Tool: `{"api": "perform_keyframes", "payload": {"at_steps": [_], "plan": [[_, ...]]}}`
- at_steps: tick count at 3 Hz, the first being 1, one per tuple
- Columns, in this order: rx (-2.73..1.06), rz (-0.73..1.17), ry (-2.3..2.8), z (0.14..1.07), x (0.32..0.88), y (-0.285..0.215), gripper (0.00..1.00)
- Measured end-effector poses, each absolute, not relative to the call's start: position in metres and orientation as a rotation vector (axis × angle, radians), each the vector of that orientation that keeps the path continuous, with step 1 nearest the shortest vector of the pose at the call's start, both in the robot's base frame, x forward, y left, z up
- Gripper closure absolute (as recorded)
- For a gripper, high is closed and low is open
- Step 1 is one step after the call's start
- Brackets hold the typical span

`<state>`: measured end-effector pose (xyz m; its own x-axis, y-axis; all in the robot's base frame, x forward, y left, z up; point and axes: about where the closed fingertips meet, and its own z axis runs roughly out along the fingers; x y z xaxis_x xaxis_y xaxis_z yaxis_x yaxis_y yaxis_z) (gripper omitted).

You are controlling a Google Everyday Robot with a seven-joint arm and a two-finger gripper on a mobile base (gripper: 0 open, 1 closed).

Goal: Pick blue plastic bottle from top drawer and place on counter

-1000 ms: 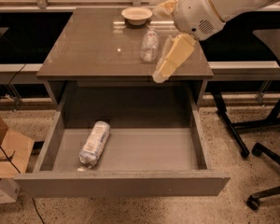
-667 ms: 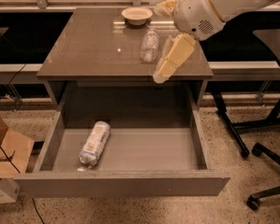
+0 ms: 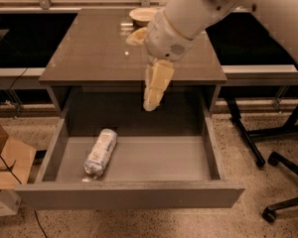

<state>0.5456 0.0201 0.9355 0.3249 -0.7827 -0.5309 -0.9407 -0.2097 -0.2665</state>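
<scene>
The blue plastic bottle (image 3: 101, 152) lies on its side on the left part of the floor of the open top drawer (image 3: 139, 195), its label facing up. My gripper (image 3: 140, 73) hangs over the front edge of the brown counter (image 3: 89, 48), above the back of the drawer, up and to the right of the bottle and well clear of it. One cream finger (image 3: 155, 86) points down into the drawer opening and the other (image 3: 135, 35) sticks out to the left above the counter. The gripper is open and empty.
A white bowl (image 3: 143, 15) stands at the back of the counter, partly behind my arm. A cardboard box (image 3: 7, 157) sits on the floor at the left. Black chair legs with castors (image 3: 283, 182) stand at the right.
My arm has swung left and towards the front, so the gripper now hangs over the counter's front edge and hides the clear vessel that showed on the counter. The bottle has not moved.
</scene>
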Motion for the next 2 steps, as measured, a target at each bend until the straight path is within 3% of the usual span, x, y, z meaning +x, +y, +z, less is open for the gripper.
{"api": "perform_keyframes", "payload": {"at_steps": [2], "plan": [[-2.309,0.250,1.487,0.841,0.524,0.065,0.00]]}}
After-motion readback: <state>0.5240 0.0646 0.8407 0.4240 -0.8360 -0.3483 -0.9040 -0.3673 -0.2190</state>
